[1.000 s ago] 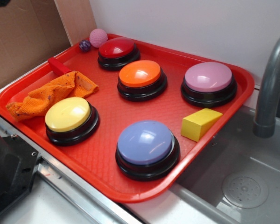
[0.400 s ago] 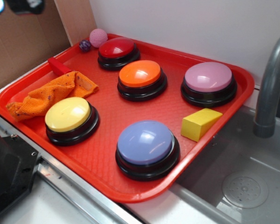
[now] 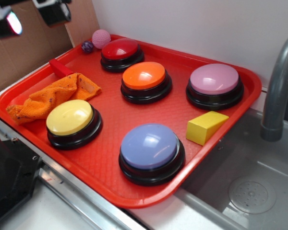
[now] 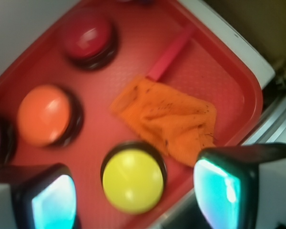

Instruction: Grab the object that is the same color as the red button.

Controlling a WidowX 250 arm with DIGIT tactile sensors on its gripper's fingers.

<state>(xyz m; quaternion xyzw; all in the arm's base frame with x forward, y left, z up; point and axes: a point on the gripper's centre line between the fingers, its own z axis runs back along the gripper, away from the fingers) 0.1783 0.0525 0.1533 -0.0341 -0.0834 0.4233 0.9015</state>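
The red button [image 3: 120, 49] [image 4: 87, 37] stands at the tray's far corner. The object, a small red block [image 3: 60, 67] [image 4: 172, 50], lies on the tray's left side, its near end touching the orange cloth [image 3: 53, 97] [image 4: 168, 117]. My gripper [image 3: 31, 17] [image 4: 138, 195] hangs high over the tray's left edge, open, with nothing between its fingers. In the wrist view the yellow button [image 4: 132, 180] shows between the fingers, far below them.
The red tray [image 3: 221, 139] also holds orange [image 3: 145, 76], yellow [image 3: 71, 118], pink [image 3: 214, 80] and blue [image 3: 150, 146] buttons and a yellow wedge [image 3: 205, 126]. A pink ball [image 3: 101, 38] and a small purple ball [image 3: 87, 46] sit in its far corner. A sink and faucet [image 3: 278, 86] are to the right.
My gripper has come into the exterior view at the top left, moving down and to the right. Nothing on the tray has moved.
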